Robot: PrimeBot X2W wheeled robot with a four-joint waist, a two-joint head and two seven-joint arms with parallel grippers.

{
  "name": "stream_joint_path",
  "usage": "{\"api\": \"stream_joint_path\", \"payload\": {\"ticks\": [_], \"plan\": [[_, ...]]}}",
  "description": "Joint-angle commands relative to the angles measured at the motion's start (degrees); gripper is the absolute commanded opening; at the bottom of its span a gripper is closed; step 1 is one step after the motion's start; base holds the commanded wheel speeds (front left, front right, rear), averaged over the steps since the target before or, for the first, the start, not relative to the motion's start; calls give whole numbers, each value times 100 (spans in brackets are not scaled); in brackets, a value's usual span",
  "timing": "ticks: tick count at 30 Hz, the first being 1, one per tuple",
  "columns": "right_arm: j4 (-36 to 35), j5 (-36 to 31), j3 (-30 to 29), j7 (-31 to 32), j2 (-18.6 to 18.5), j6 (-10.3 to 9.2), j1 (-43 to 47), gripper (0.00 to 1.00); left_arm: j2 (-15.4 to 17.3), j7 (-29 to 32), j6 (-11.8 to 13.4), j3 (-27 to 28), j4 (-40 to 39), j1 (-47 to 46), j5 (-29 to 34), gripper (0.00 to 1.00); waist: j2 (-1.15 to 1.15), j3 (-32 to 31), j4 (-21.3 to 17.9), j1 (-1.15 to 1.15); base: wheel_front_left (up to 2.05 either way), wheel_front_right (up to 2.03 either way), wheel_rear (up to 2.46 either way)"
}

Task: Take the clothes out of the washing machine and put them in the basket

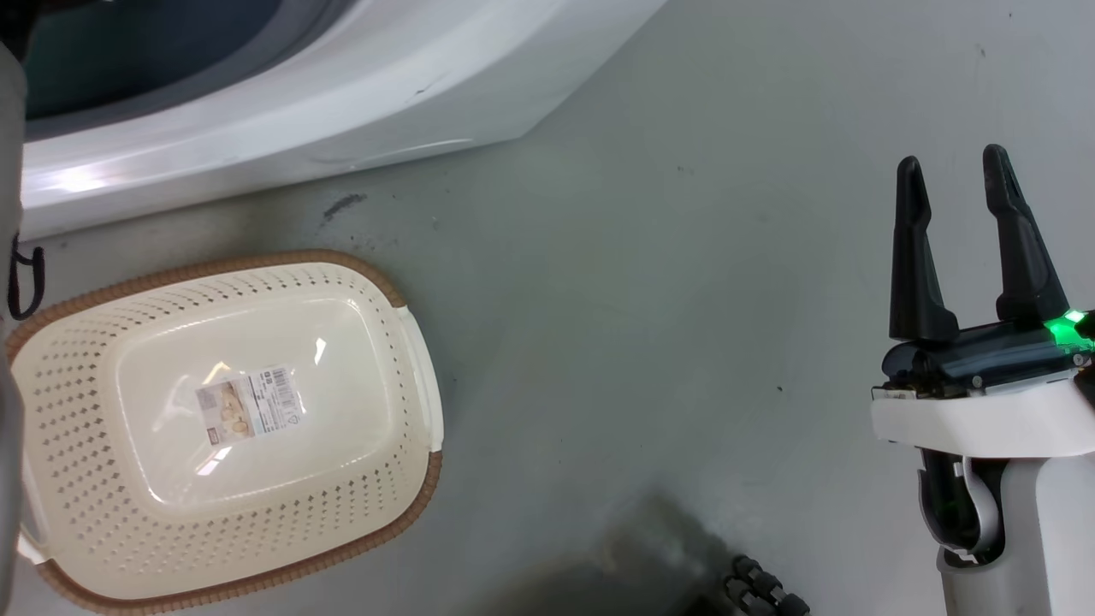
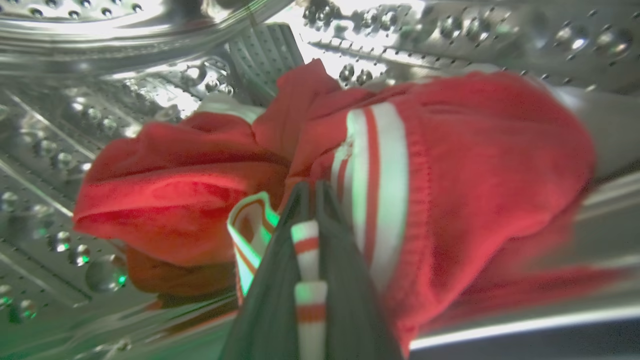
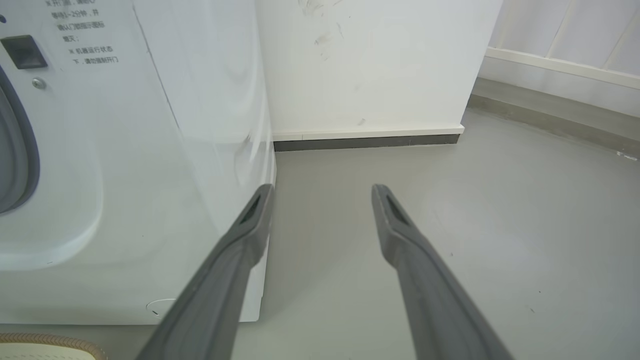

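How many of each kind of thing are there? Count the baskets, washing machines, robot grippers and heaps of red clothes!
Baskets: 1, the basket
Washing machines: 1, the washing machine
Grippers: 2, the left gripper and the right gripper
Heaps of red clothes: 1, the clothes
Total: 5

The right gripper [image 3: 322, 192] is spread wide, one finger crossing the front corner of the washing machine [image 3: 125, 175]. The basket [image 3: 55, 342] rim peeks in just below the machine, white wall [image 3: 365, 65] behind it, grey floor [image 3: 475, 210] beside it.
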Motion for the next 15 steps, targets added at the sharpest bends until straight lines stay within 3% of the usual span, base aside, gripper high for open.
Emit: {"api": "stream_joint_path", "payload": {"ticks": [1,15], "plan": [[0,-34,-4,-14,13,-4,17,100,-8,-99,-1,-21,-50,121,-56,0,0,-113,39,0,0,0,0],[66,-501,-105,-14,12,-4,408,100,-404,-1763,-1,-220,-350,1511,-661,0,0,-1232,674,0,0,0,0]]}}
